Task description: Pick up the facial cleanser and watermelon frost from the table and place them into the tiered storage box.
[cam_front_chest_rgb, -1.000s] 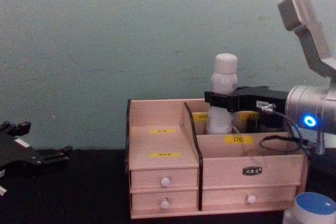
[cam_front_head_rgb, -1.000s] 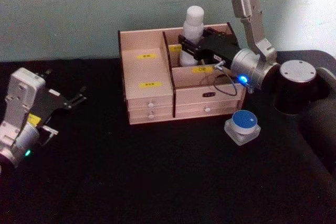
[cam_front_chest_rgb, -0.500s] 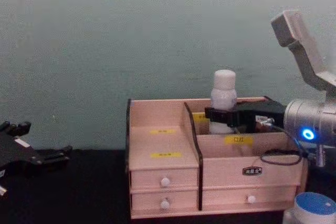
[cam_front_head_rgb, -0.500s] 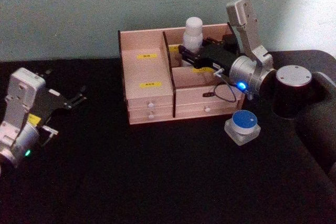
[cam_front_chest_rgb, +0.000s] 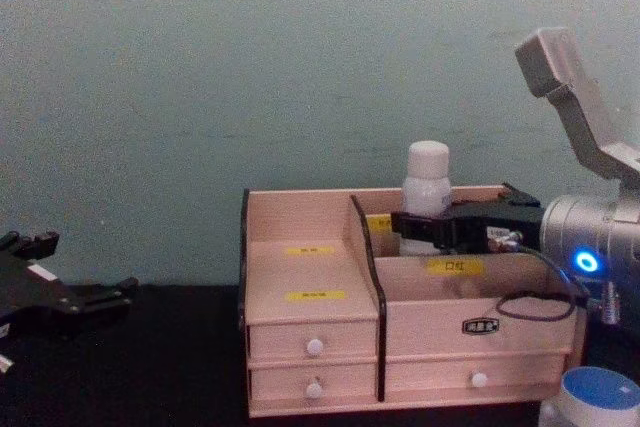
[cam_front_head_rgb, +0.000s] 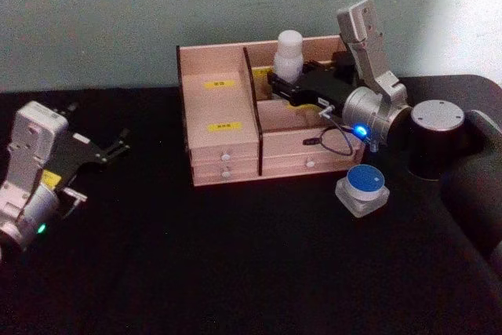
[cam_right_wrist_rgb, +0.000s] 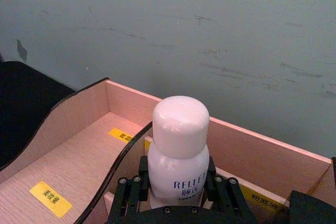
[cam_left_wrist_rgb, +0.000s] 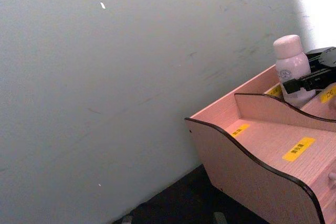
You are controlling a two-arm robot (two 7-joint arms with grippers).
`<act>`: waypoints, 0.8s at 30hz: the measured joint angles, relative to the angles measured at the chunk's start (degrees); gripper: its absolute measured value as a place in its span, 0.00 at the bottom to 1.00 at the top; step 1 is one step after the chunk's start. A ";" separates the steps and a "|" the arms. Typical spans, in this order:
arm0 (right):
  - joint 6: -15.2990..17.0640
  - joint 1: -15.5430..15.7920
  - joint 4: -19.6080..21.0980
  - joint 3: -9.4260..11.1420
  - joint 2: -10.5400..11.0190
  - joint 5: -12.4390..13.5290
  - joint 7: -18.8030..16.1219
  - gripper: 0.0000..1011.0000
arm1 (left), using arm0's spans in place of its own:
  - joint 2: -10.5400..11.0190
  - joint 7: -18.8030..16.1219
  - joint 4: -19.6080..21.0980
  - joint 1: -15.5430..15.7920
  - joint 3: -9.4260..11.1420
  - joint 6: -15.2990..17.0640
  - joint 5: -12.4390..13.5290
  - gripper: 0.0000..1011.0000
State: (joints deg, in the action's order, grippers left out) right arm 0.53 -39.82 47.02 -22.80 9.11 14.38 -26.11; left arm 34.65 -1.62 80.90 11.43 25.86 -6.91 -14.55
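The facial cleanser [cam_right_wrist_rgb: 178, 145], a white capped bottle, stands upright in the rear compartment of the tiered storage box [cam_front_head_rgb: 220, 158], just right of the dark divider [cam_front_head_rgb: 252, 107]. The right hand [cam_right_wrist_rgb: 177, 187] is clamped on its body below the shoulder. Whether the bottle's base rests on the compartment floor cannot be told, so the first placing looks nearly done but not released.

The watermelon frost [cam_front_head_rgb: 363, 184], a small blue-lidded jar, sits untouched on the surface [cam_front_head_rgb: 235, 256] just off the box's front right corner, so half the task is left.

The left hand [cam_front_head_rgb: 110, 149] is parked near the surface's left edge with its fingers apart, well away from the box. A thin cable [cam_front_head_rgb: 333, 127] loops from the right wrist across the box's front. The divider and the compartment's back wall stand close to the bottle, so the right hand probably has to pull out cleanly before it goes for the jar.
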 joint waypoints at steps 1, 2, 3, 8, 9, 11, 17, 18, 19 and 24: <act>0.00 0.00 0.00 0.00 0.00 0.00 0.01 0.58 | 0.00 0.00 0.00 0.00 0.00 0.00 0.00 0.99; 0.00 0.00 0.00 0.00 0.00 0.00 0.01 0.58 | 0.00 0.00 0.00 0.00 0.00 0.00 0.00 0.99; 0.00 0.00 0.01 -0.01 0.01 0.00 0.01 0.58 | 0.00 0.00 0.00 0.00 0.00 0.00 0.00 0.99; 0.00 0.00 0.08 -0.03 0.02 0.01 0.03 0.58 | 0.00 0.00 0.00 0.00 0.00 0.00 0.00 0.99; 0.01 0.00 0.10 -0.04 0.03 0.02 0.04 0.58 | 0.00 0.00 0.00 0.00 0.00 0.00 0.00 0.99; 0.01 0.00 0.11 -0.05 0.03 0.02 0.04 0.58 | 0.00 -0.01 0.00 0.00 0.00 0.00 0.00 0.99; 0.01 0.03 0.18 -0.10 0.02 0.06 0.02 0.75 | 0.00 0.00 0.00 0.00 0.00 0.00 0.00 0.99; 0.01 0.03 0.19 -0.11 0.02 0.06 0.00 0.80 | 0.00 0.00 0.00 0.00 0.00 0.00 0.00 0.99; 0.02 0.04 0.19 -0.11 0.02 0.06 0.01 0.82 | 0.00 0.00 0.00 0.00 0.00 0.00 0.00 0.99; 0.01 0.06 0.22 -0.11 0.03 0.08 0.00 0.92 | 0.00 0.00 0.00 0.00 0.00 0.00 0.00 0.99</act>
State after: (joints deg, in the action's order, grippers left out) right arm 0.54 -39.76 47.25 -22.91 9.14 14.46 -26.11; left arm 34.65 -1.62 80.90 11.43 25.86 -6.91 -14.55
